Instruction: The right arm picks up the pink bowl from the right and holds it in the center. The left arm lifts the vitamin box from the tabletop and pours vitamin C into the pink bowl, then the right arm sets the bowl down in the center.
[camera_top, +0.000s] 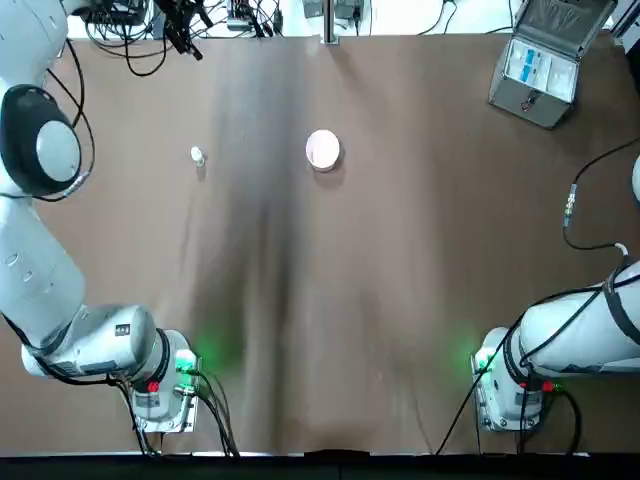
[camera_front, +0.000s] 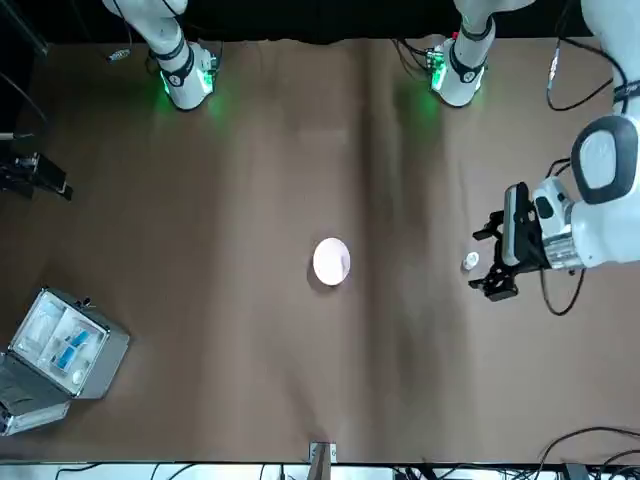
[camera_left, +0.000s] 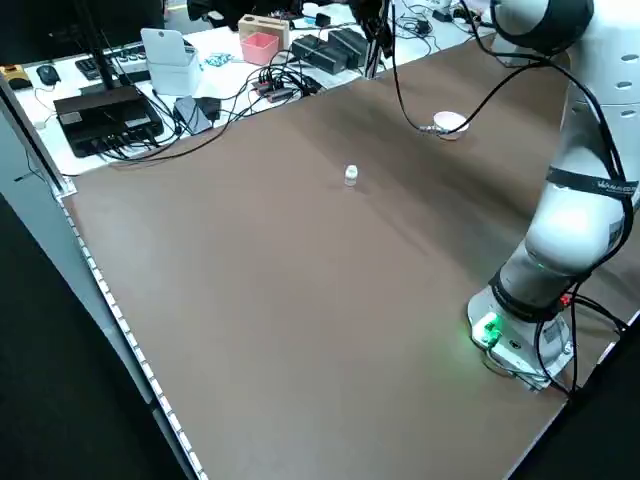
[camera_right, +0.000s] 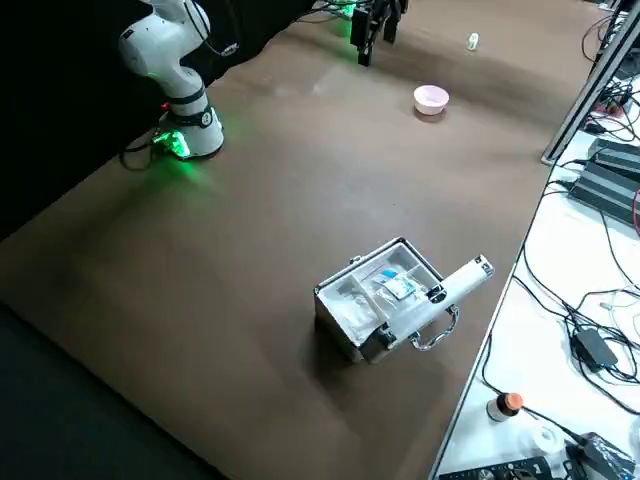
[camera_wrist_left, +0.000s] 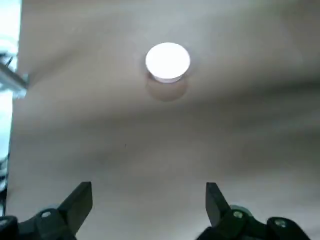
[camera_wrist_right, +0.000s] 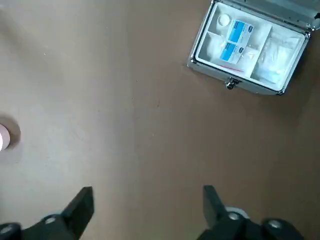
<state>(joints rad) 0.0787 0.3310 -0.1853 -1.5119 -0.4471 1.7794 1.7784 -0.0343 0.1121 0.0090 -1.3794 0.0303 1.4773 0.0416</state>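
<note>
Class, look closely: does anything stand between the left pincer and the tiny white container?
Nothing visible does. In the front view, the left pincer hovers open near the white container, with only bare tabletop around it.

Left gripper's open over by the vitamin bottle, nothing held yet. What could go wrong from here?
The vitamin box is small and stands upright, so a slightly off-centre close by the left gripper could tip it. The pink bowl has nothing holding it; a stray bump might slide it. The box looks closed from the side, so pouring may release nothing.
</note>
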